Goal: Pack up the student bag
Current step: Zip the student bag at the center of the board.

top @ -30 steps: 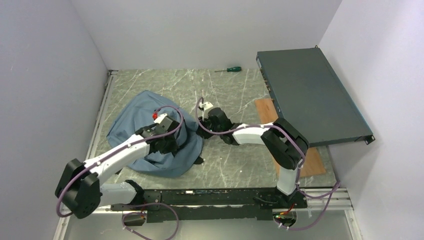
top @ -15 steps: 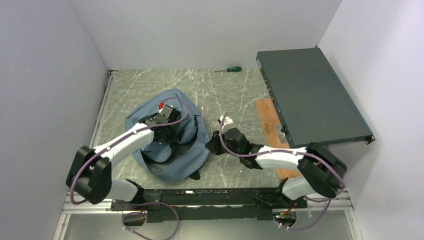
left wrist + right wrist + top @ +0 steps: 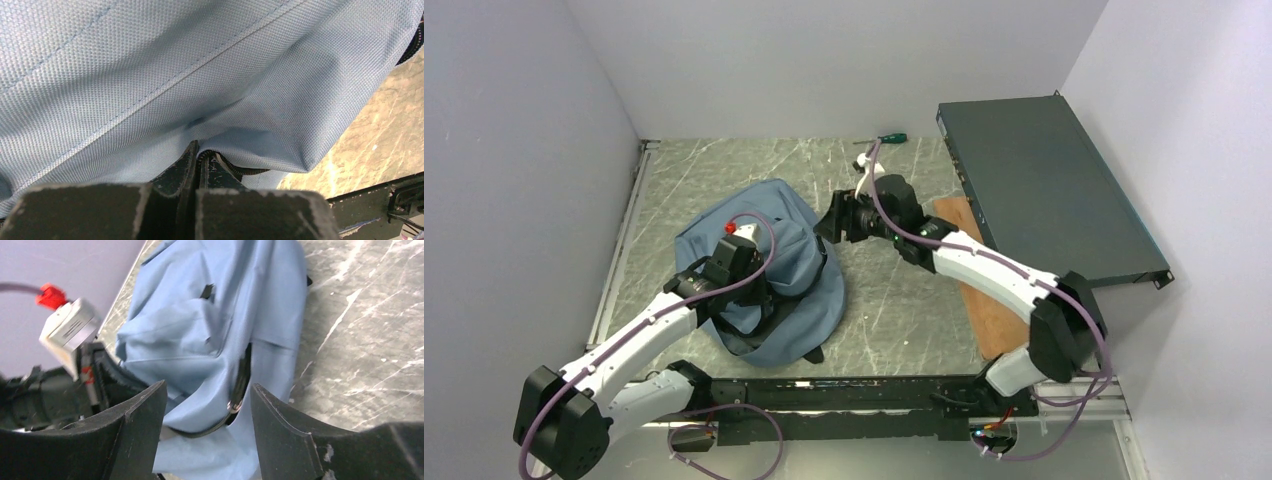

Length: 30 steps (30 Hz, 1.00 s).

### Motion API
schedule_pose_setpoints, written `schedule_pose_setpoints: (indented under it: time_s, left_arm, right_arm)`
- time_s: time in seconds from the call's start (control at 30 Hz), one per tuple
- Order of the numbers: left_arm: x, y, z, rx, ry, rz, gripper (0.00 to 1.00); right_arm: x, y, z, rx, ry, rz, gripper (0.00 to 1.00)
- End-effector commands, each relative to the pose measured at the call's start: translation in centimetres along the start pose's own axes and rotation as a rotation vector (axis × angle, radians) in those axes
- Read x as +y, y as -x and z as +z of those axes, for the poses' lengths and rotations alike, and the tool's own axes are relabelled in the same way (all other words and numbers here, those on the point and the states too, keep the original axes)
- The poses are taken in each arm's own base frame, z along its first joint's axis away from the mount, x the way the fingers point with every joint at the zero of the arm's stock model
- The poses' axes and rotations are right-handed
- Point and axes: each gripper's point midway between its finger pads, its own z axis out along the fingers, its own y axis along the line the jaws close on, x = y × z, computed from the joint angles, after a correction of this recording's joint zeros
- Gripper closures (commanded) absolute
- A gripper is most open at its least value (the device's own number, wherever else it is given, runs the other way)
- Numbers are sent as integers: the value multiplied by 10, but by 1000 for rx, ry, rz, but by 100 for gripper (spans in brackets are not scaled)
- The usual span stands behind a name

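student bag [image 3: 789,210] between left fingers [image 3: 182,172]

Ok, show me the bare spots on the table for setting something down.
Bare table runs behind the bag to the back wall, left of the screwdriver. Another patch lies between the bag and the wooden board, toward the near edge. Crowded: the bag, with the left gripper shut on its fabric and the right gripper open beside it.

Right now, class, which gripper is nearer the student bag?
Left. The left gripper is shut on the student bag, pinching fabric by its zipper. The right gripper hangs open off the bag's right edge, not touching it.
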Motion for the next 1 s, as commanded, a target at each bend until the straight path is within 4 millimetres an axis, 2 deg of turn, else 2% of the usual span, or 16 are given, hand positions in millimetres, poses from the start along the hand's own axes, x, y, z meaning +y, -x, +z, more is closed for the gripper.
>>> schedule_pose_setpoints:
  time_s: [0.0,0.17,0.4,0.57,0.6,0.7,0.73,0.97]
  left_arm:
    - [-6,11,-2,-45,-31,3,100]
    - [-8,9,-2,-43,-48,9,100]
    - [-7,7,-3,-53,-57,3,100]
    - [-7,7,-2,-49,-56,6,100]
    - [-8,6,-2,-45,-59,8,100]
    - [-8,6,-1,-40,-57,3,100]
    - [-7,5,-2,-38,-56,-1,100]
    - [-8,-1,-9,-33,-77,-13,100]
  right_arm:
    - [-5,-10,20,137,30,42,36]
    - [-9,-13,43,180,53,-27,46]
    - [-20,-21,56,215,28,-68,67]
    - [-23,-23,54,206,19,-69,72]
    - [-23,-23,54,207,23,-68,76]
    - [-19,-22,51,200,33,-63,97]
    - [-18,-21,49,196,35,-60,100]
    - [-7,-7,18,135,46,-69,100]
